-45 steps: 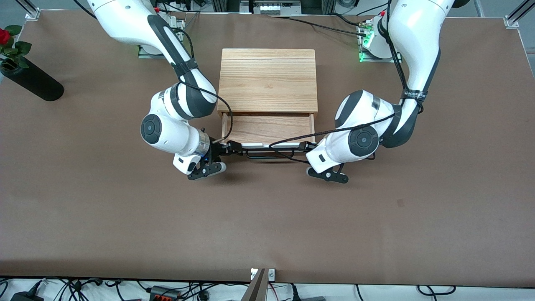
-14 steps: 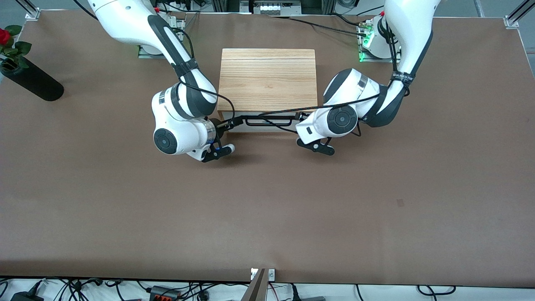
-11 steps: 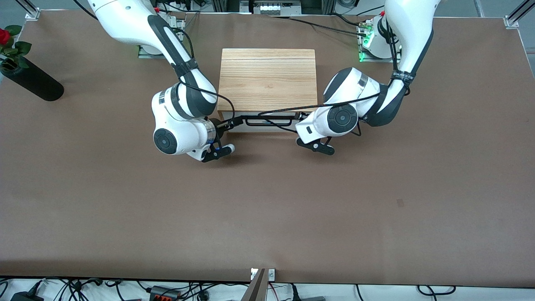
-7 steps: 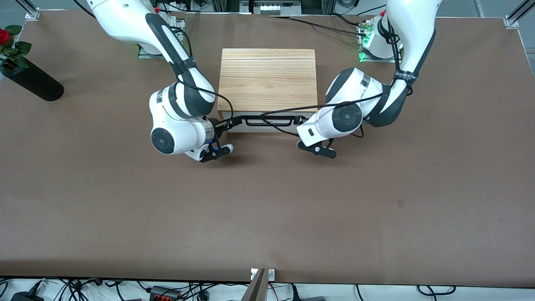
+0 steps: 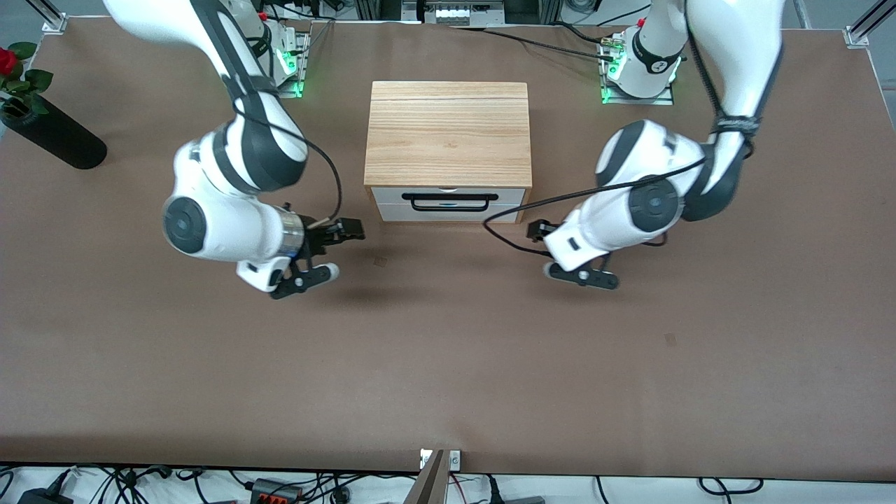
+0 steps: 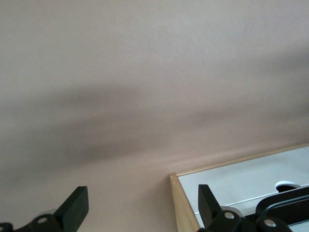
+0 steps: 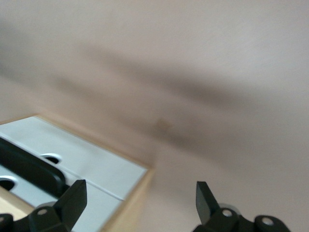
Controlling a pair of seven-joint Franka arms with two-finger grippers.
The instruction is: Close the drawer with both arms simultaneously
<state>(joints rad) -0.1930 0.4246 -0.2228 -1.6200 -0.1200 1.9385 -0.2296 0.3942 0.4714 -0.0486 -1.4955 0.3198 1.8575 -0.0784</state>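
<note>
The drawer (image 5: 448, 204) sits pushed into the light-wood cabinet (image 5: 448, 133), its white front flush and its black bar handle (image 5: 448, 204) free. My right gripper (image 5: 348, 230) is open and empty over the table, off the drawer front's corner toward the right arm's end. My left gripper (image 5: 537, 229) is open and empty off the other corner. The left wrist view shows the open left gripper (image 6: 142, 209) and the white front (image 6: 246, 181). The right wrist view shows the open right gripper (image 7: 140, 197), the white front (image 7: 87, 162) and the handle (image 7: 29, 166).
A black vase with a red rose (image 5: 50, 136) lies at the right arm's end of the table. A small dark mark (image 5: 380, 262) is on the brown table, nearer to the front camera than the cabinet. Cables hang from both arms.
The drawer went from pulled out to fully in. Both grippers have since left the drawer front and moved apart, each toward its own end of the table.
</note>
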